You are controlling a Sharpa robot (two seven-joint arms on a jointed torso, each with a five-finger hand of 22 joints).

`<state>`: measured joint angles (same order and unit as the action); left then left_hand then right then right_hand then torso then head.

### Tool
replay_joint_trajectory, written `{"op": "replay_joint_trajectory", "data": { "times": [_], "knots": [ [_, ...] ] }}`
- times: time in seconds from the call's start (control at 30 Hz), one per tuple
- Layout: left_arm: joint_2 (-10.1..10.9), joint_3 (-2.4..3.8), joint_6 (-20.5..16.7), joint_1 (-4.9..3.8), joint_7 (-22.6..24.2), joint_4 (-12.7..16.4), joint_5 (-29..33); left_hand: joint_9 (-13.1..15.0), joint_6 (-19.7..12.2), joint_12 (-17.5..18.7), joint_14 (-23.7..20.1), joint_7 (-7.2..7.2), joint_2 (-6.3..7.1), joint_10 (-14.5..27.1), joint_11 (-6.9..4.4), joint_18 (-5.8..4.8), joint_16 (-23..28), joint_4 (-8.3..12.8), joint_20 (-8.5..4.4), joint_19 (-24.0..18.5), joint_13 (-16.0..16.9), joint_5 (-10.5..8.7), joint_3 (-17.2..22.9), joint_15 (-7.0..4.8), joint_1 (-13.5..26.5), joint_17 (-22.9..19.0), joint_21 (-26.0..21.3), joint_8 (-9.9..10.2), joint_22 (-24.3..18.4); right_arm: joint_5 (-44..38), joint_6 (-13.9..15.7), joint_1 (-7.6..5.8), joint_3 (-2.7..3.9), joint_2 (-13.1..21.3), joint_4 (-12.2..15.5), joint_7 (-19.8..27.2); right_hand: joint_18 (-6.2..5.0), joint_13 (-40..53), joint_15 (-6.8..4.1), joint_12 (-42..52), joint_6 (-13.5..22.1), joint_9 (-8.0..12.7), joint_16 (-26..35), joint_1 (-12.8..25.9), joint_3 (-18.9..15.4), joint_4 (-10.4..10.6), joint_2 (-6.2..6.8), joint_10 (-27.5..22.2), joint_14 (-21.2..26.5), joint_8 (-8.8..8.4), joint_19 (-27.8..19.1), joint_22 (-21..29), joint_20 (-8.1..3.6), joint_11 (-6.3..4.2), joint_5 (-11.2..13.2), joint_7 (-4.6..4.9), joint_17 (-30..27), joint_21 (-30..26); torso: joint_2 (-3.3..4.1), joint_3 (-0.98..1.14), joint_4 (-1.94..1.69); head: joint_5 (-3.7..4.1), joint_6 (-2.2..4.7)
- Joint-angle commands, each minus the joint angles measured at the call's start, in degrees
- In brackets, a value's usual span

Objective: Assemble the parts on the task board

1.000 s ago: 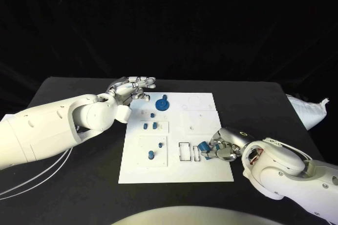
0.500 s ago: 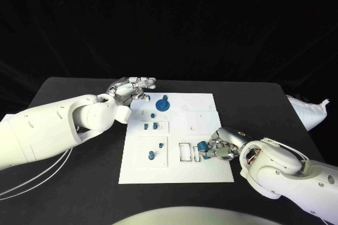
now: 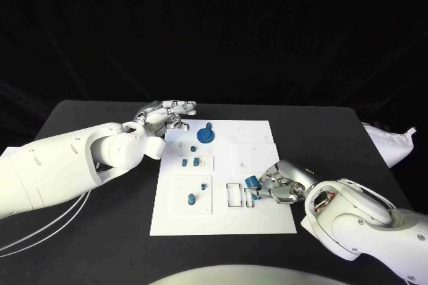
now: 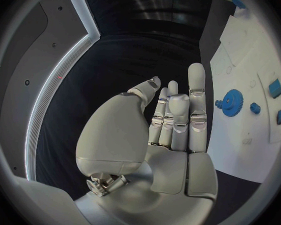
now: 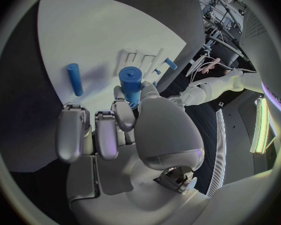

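In the head view you see the board [image 3: 223, 174] lying mid-tabletop [image 3: 89, 112]. Your left hand [image 3: 167, 115] hovers just off the board's far left corner, fingers curled loosely together with nothing in them. Your right hand [image 3: 278, 185] sits at the board's right edge, toward its near end, and pinches a short blue peg [image 3: 253, 182] upright over the board. Just left of that peg, two narrow slots [image 3: 234, 193] are cut in the board. A blue gear [image 3: 206, 134] stands near the board's far left corner, close to your left hand. Two small blue blocks [image 3: 190, 162] lie below the gear, and a blue pin [image 3: 192, 199] stands toward the board's near left part. A white cloth [image 3: 391, 141] rests off the tabletop's right edge, well apart from the board.

In the left wrist view your left hand [image 4: 172, 120] stands over dark tabletop, fingers straight and close together, holding nothing. The gear [image 4: 232, 103] lies on the board [image 4: 253, 130] beside the fingertips, apart from them.

In the right wrist view your right hand [image 5: 115, 130] holds the peg [image 5: 130, 85] between thumb and a finger, above the board [image 5: 97, 40]. The other fingers [image 5: 73, 130] reach out beside it. The pin [image 5: 74, 79] stands upright on the board, near the peg without touching it.
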<state>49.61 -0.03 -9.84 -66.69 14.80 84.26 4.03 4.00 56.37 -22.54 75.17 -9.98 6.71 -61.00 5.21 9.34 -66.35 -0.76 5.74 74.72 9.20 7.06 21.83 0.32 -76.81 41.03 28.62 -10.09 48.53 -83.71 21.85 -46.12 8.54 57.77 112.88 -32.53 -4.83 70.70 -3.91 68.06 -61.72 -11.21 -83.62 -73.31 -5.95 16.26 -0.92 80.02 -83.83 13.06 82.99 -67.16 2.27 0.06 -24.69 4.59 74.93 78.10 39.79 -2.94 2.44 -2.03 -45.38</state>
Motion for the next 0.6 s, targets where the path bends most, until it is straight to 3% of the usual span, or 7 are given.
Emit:
{"op": "replay_joint_trajectory", "data": {
  "times": [0.03,0.2,0.33,0.6],
  "knots": [
    [-0.2,0.03,1.3,0.00,0.1,0.1,-0.3,0.1,-0.4,-0.2,-0.4,0.03,-0.33,0.4,0.12,1.05,-0.3,0.2,0.26,0.1,0.1,-0.12,-0.1,0.11,-0.3,0.0,-0.3,-0.4,-0.1,5.1,1.1,-0.10,0.03,-0.9,0.1,0.5,0.54,0.0,-0.34,-0.1,-0.5,-1.4,-0.3,-0.6,0.1,0.4,-1.55,0.3,-3.9,-0.04,0.0,-0.1,-0.39,-0.26,-0.3,-0.18,1.7,0.2,0.04,-0.07,-0.21,-0.06,-0.03],
    [-0.2,0.03,1.4,0.00,0.1,0.1,-0.3,0.1,-0.4,-0.2,-0.4,0.03,-0.33,0.4,0.12,1.05,-0.3,0.2,0.26,0.1,0.1,-0.12,-0.1,0.11,-0.3,0.0,-0.3,-0.4,-0.1,7.0,-1.1,-0.18,0.04,-3.2,-0.7,0.3,0.56,0.0,-0.31,-0.2,-0.4,-1.6,-0.3,-0.2,-0.1,0.4,-1.85,0.3,-3.9,-0.19,0.0,-0.2,-0.38,-0.22,-0.7,-0.13,1.7,0.2,0.15,-0.02,-0.12,-0.47,0.01],
    [-0.3,0.03,1.4,0.00,0.0,0.1,-0.3,0.1,-0.4,-0.2,-0.4,0.03,-0.33,0.4,0.12,1.05,-0.3,0.2,0.26,0.1,0.1,-0.12,-0.1,0.11,-0.3,0.0,-0.3,-0.4,-0.1,7.7,-3.7,-0.19,0.02,-4.8,-1.3,-0.2,0.55,0.0,-0.25,-0.5,-0.3,-1.8,-0.3,0.8,-0.6,0.4,-2.17,0.3,-3.9,-0.32,0.0,-0.1,-0.34,-0.15,-1.0,-0.06,1.7,0.2,0.09,-0.08,-0.27,-0.39,-0.22],
    [-0.3,0.03,1.4,0.00,0.0,0.1,-0.3,0.1,-0.4,-0.2,-0.4,0.03,-0.33,0.4,0.12,1.05,-0.3,0.2,0.26,0.1,0.1,-0.12,-0.1,0.11,-0.3,0.0,-0.3,-0.4,-0.1,7.6,-7.2,-0.20,-0.03,-6.6,-2.2,-1.1,0.49,-0.2,-0.24,-1.3,-0.4,-2.6,-0.1,4.1,-2.5,0.5,-3.09,0.1,-3.8,-0.45,-0.2,0.1,-0.27,-0.17,1.2,-0.16,1.4,0.1,0.08,-0.11,-0.23,-0.53,-0.36]
  ]
}}
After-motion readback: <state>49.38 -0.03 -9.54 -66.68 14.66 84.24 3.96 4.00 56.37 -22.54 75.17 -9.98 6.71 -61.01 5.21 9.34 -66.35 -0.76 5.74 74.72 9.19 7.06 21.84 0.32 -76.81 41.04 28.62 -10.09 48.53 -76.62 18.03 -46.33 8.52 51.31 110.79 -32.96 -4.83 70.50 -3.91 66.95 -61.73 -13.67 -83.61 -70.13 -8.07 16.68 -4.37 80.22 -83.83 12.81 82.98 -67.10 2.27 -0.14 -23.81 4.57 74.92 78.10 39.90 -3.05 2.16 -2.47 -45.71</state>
